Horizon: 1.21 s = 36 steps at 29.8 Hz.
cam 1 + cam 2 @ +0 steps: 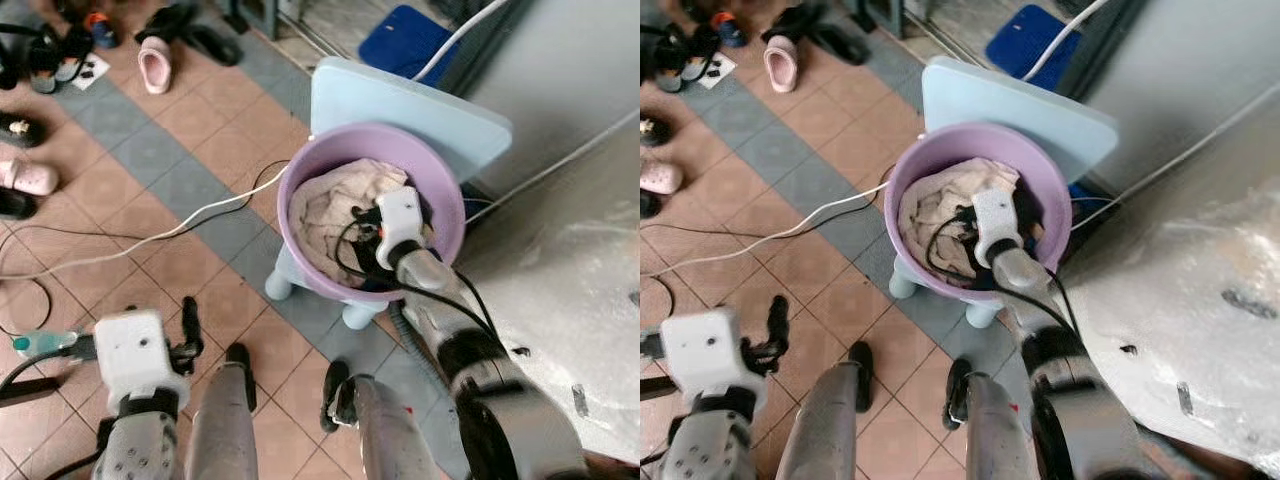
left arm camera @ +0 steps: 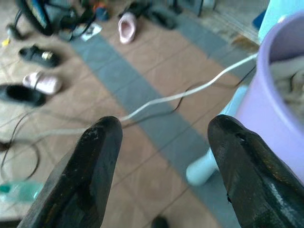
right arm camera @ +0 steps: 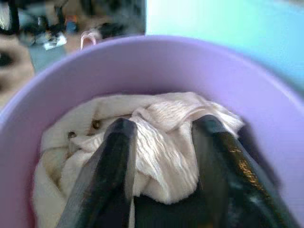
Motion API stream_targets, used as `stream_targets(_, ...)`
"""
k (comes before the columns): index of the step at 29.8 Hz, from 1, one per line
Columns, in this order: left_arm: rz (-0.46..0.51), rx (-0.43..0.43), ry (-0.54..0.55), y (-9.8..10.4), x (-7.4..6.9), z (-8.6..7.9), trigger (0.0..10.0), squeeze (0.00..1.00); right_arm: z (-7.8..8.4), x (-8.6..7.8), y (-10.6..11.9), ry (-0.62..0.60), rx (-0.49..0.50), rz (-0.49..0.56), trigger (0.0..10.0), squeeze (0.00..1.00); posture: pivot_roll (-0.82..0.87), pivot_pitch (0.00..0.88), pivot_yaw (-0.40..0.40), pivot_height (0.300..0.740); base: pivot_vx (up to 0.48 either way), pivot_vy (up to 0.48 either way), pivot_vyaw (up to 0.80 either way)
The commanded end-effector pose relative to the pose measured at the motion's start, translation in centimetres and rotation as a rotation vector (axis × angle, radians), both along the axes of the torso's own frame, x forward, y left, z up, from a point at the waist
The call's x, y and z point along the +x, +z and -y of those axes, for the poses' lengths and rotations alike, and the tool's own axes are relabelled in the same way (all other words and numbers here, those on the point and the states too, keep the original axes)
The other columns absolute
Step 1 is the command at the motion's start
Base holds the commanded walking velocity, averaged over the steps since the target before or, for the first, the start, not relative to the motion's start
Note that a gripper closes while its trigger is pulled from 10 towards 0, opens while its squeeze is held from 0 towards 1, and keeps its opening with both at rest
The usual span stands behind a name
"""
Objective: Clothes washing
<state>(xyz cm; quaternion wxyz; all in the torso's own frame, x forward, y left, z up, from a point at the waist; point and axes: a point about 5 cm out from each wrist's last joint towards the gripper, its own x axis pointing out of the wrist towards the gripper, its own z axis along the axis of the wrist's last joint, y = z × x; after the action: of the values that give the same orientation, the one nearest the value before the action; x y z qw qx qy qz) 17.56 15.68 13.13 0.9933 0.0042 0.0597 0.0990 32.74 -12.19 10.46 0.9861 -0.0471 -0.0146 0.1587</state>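
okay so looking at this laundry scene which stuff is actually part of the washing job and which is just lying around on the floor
Part of the job:
purple basin on the blue stool
cream clothes in it
right gripper, fingers astride the clothes

Just lying about:
pink slipper
black shoes
white cable
blue mat
left gripper, idle above the floor

Soft, even daylight is filling the scene; both wrist views are blurring, and the head views are bending at their edges.

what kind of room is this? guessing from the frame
Probably a home entryway or utility area used for laundry: brown and grey tiled floor, shoes such as a pink slipper scattered by the doorway, and a purple plastic basin of cream-coloured clothes on a pale blue stool.
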Motion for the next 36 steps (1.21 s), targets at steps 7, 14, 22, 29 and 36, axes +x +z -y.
stream_targets(7,0.012,-0.022,0.0,-1.3,1.7,0.0,10.0,0.0,0.8,-2.9,-0.2,-0.012,0.017,0.002,10.0,1.0,0.08,0.116,-0.062,0.74,0.0,0.0,0.54)
stream_targets(14,0.038,-0.036,-0.019,-1.5,2.9,0.1,10.0,0.0,1.2,-2.8,0.1,-0.04,0.006,-0.001,10.0,1.0,0.06,0.082,-0.047,0.74,0.301,0.0,0.11)
stream_targets(22,0.082,-0.034,-0.021,-1.5,4.3,-0.1,10.0,0.0,1.3,-2.0,0.7,-0.041,-0.018,-0.018,10.0,1.0,0.07,0.043,-0.042,0.74,0.337,0.0,0.0)
stream_targets(29,0.086,-0.03,-0.028,-1.6,4.4,0.0,10.0,0.0,0.8,-2.0,0.0,-0.015,-0.024,-0.053,10.0,1.0,0.08,0.036,-0.034,0.74,0.308,0.0,0.0)
stream_targets(36,0.082,-0.028,-0.034,-1.8,4.2,-0.2,10.0,0.0,0.5,-2.0,-0.3,-0.012,-0.027,-0.067,10.0,1.0,0.09,0.035,-0.033,0.74,0.264,0.0,0.0)
